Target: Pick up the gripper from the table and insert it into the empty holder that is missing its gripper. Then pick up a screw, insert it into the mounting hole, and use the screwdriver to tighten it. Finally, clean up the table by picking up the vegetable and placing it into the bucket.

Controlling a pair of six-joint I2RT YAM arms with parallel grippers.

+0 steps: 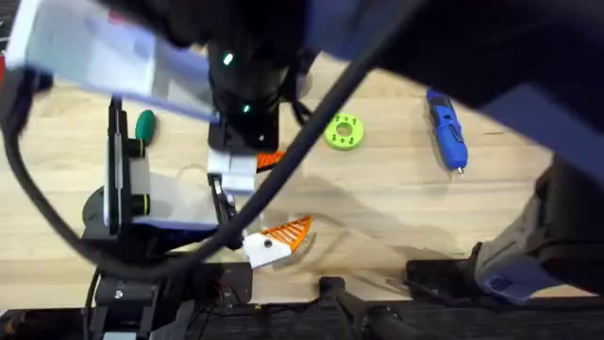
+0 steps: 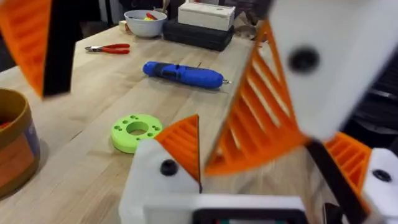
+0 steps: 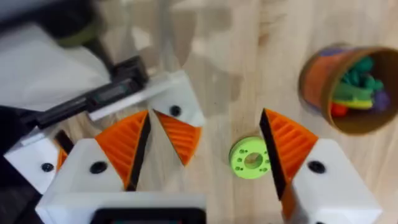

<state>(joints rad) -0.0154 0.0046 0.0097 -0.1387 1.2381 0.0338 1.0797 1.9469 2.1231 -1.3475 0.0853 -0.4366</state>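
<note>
Light wooden plank table (image 1: 406, 217); two arms meet finger to finger low over its near middle.
Nearest, the left gripper (image 2: 273, 171) stands spread, the small orange ribbed wedge fingertip (image 2: 183, 144) seated on its white plastic mount beside the dark mounting hole (image 2: 168, 167), probably presented for fastening; the right gripper (image 3: 205, 165) is spread too and empty; the left wrist view adds a bright green holed disc (image 2: 135, 132), then the blue pen-shaped screwdriver (image 2: 181, 74) beyond; the right wrist view gives the round orange bucket (image 3: 348, 87); overhead, the dark green oval vegetable (image 1: 143, 123) lies far left.
</note>
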